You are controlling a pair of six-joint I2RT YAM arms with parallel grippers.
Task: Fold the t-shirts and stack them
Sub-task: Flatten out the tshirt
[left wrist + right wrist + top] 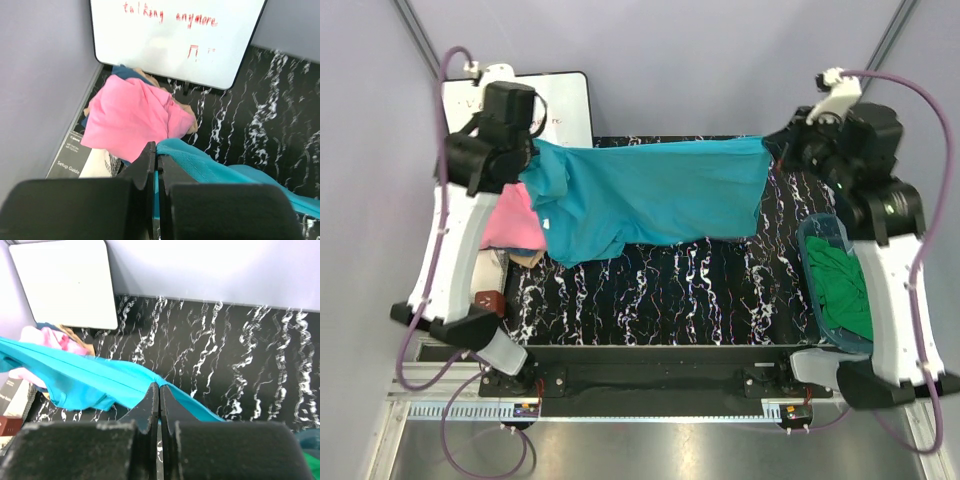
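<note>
Between our two claws, the teal-blue t-shirt (650,195) hangs stretched above the far half of the desk (670,290). Our left claw (527,165) is clenched on one end of the shirt's upper edge. In the left wrist view we see its fingers pressed together with teal cloth pinched between them. Our right claw (772,150) is clenched on the opposite end. Its wrist view shows the same: fingers together, and a thin fold of teal cloth running out from the tips toward the left claw. The edge between the claws runs nearly straight, and the rest of the shirt droops from it toward the arm bases. The part nearer the left claw hangs lower in a bunched, uneven flap, while the part nearer the right claw falls flatter. We cannot tell whether the lowest cloth touches the desk.

Just below the left claw, on its outer side, a pink t-shirt (130,117) lies crumpled at the desk's edge. In the top view the teal shirt partly hides it. A bit of tan cloth (145,76) peeks out from behind the pink one. Beyond the left claw sits a whiteboard (175,35) with red handwriting on it. On the near side of the right claw, beside that arm, a translucent blue tub (810,240) holds a bundled green t-shirt (842,285).
</note>
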